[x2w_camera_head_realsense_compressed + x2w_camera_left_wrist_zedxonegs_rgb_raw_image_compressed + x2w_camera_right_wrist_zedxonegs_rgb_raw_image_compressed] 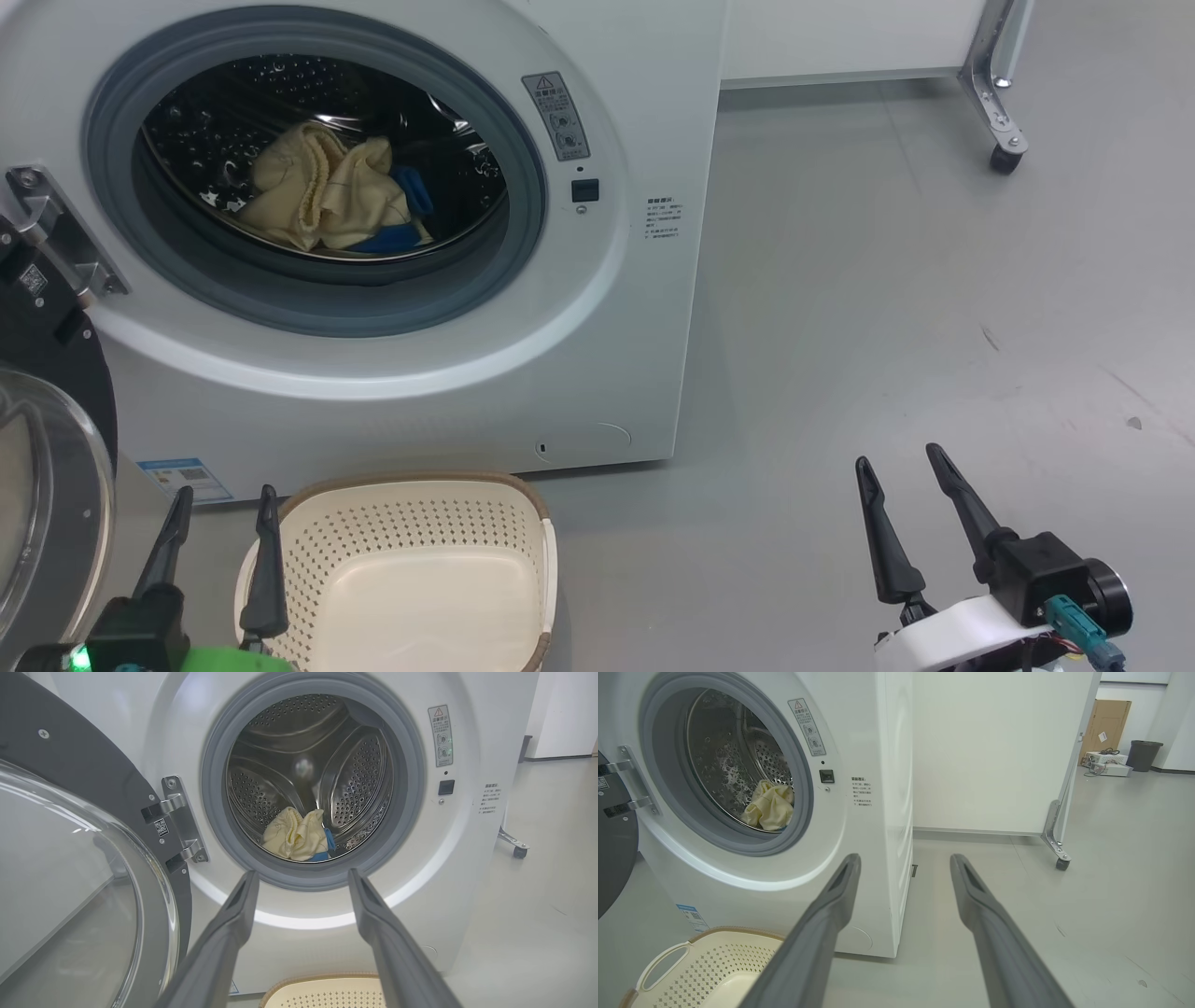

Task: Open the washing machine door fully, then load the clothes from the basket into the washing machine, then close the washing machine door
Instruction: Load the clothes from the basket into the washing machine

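**Item 1, left gripper** (225, 493): the fingers are standing wide apart and carrying nothing. It is hovering at the left rim of the basket (401, 481) and pointing at the machine's opening.

**Item 2, right gripper** (897, 457): the fingers are likewise spread and empty. It is hanging over bare floor (887, 280), well apart from the basket and off the machine's right front corner.

**Item 3, basket:** it is sitting on the floor against the front foot of the washing machine (607, 327) and is showing no contents.

**Item 4, clothes** (327, 191): they are lying bunched at the lower front edge of the drum (303, 756), just behind the grey gasket (527, 168). They are above and beyond the left gripper, and out of both grippers' reach.

**Item 5, washing machine door** (56, 373): it is hanging swung out on its hinge (65, 243), just left of the left gripper.

**Status:** opening and loading are looking finished. Closing the door is looking like the one step remaining, and the left gripper is sitting nearest to it.
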You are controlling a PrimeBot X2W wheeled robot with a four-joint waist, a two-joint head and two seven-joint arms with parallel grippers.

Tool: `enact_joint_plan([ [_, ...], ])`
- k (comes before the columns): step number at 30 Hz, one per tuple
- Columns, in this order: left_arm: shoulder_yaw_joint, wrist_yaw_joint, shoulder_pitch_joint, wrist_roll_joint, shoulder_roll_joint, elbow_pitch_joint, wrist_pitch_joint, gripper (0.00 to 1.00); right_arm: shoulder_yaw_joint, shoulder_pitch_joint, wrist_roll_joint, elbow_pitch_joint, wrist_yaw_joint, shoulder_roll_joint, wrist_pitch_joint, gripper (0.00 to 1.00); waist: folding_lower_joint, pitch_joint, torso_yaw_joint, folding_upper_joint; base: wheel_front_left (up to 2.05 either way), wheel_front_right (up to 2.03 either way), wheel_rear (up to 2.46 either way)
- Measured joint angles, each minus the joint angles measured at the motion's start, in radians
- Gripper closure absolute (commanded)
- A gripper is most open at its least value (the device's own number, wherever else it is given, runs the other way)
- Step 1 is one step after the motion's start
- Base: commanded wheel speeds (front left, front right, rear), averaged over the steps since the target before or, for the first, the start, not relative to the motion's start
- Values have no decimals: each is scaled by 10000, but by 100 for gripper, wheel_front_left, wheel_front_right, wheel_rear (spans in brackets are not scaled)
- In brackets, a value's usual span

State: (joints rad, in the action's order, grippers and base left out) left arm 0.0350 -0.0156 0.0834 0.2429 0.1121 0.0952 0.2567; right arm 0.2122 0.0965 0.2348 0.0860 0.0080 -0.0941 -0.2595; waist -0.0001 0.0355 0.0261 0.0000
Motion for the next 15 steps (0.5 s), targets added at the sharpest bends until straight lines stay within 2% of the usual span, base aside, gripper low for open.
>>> enact_joint_plan([
  [15,44,-2,500,-109,6,-502,0,0,-79,413,-2,-303,-6,4,0,0,0,-219,-47,0,0,0,0],
])
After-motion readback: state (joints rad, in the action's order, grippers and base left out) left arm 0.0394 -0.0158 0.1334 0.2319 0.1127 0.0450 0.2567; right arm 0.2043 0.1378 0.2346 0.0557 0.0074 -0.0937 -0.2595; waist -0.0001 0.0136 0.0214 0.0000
